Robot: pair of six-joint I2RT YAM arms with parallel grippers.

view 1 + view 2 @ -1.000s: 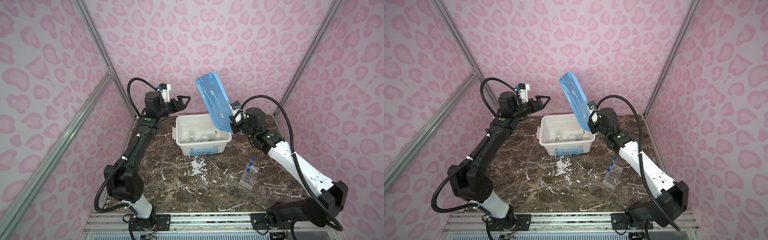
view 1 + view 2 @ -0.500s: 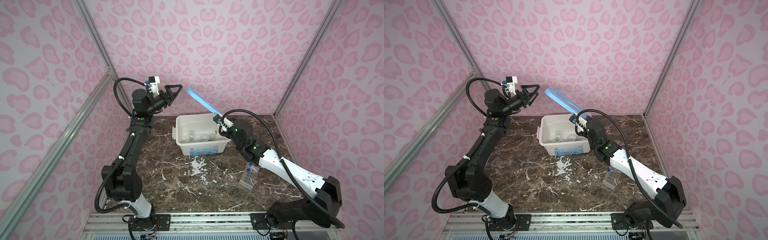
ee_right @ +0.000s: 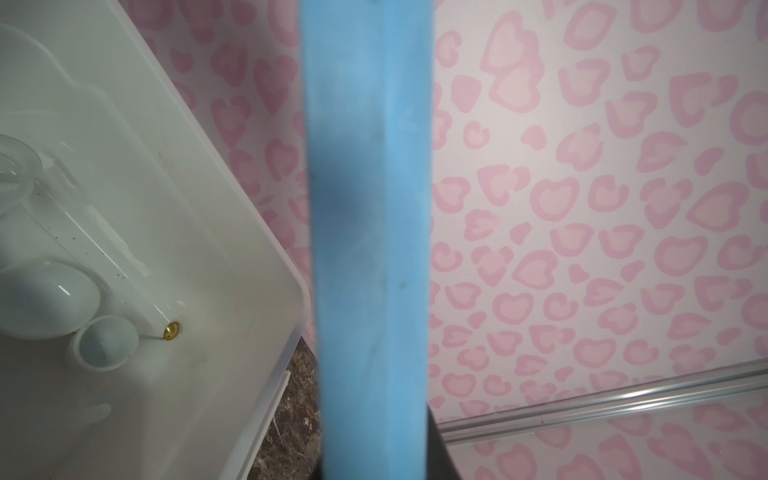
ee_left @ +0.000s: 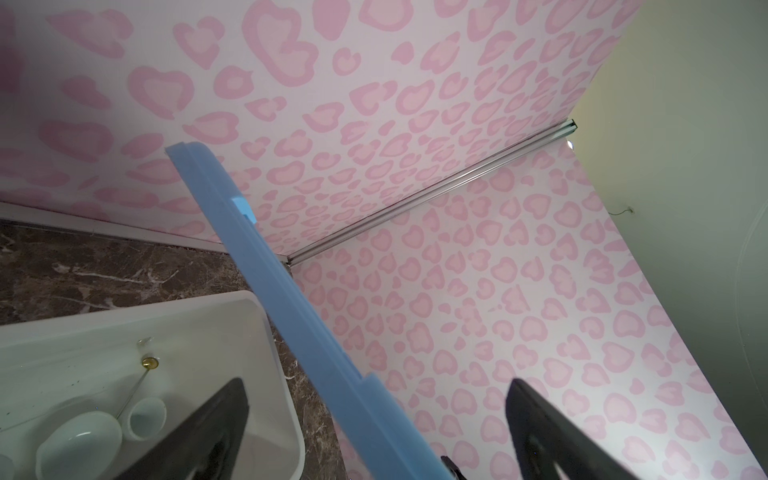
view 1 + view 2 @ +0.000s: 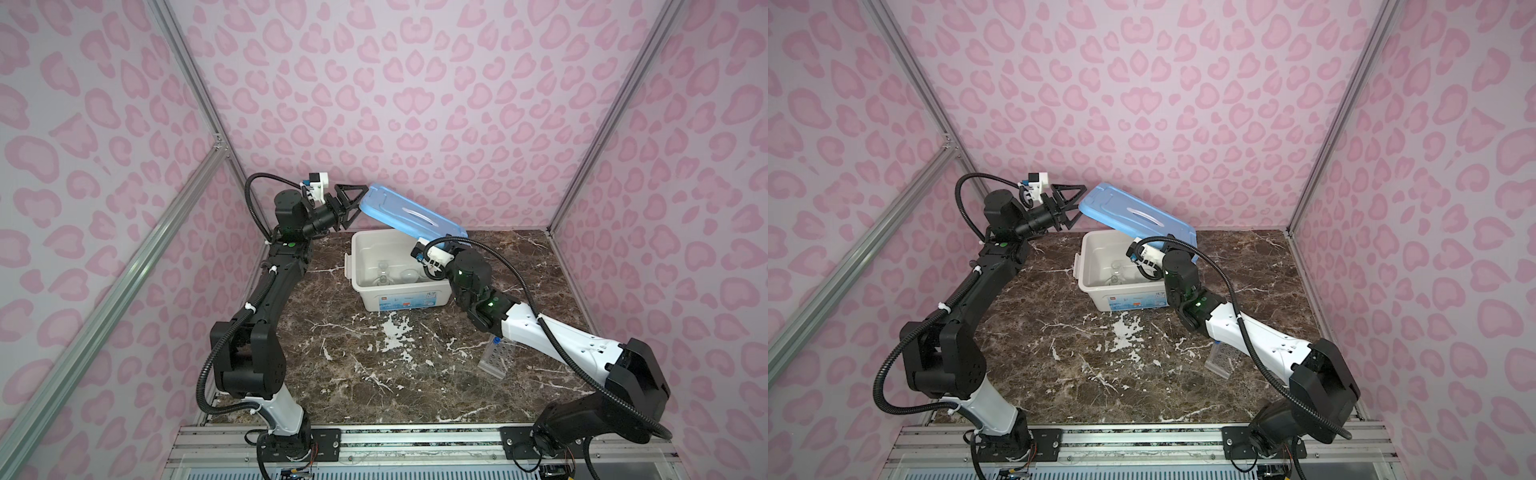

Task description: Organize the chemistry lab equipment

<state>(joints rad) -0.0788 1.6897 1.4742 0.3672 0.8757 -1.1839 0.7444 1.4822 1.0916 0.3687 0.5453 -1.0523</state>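
The flasks [image 5: 381, 270] and two dishes [image 4: 79, 436] lie in the box [image 5: 407, 297]; the tube rack [image 5: 496, 357] is left on the desk [image 5: 353, 365]. The right tool [image 5: 455, 246] clenches the tilted lid [image 5: 409, 214]; the left tool [image 5: 359, 203] gapes around its edge.

White storage box [image 5: 399, 299] on marble tabletop [image 5: 353, 374], blue lid [image 5: 411, 214] tilted above it

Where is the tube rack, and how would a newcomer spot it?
Start at the white box at the back of the marble table, under the blue lid. Come forward and right, by the right arm's white forearm: the tube rack rests there. It is the only clear piece outside the box, perforated, with a blue cap at its far end.
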